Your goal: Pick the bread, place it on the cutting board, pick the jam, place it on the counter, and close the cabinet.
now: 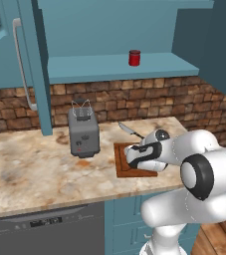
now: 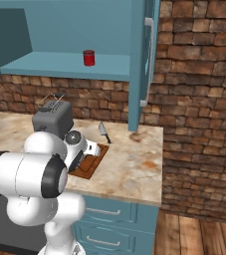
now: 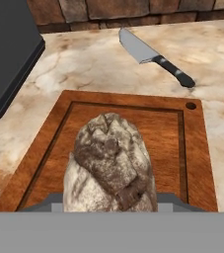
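The white arm's two-finger gripper is hanging low over the flat reddish-brown wooden cutting board, jaws closed on the small brown speckled bread loaf. The loaf is sitting between the jaws and directly over the board's middle; whether it is already touching the wood I cannot tell. So the first step, bread onto board, is nearly finishing.

Beyond the jaws, past the board's far edge, a steel knife with a black handle is lying on the beige-and-rust marbled stone counter. Off to one side of the jaws a dark grey toaster is standing just beside the board.

The small red jam jar is waiting well above and behind the jaws, on the shelf of the open teal wall cabinet.

Next move, as I judge it: opening the jaws, lifting clear, then reaching up to the shelf for the jar.
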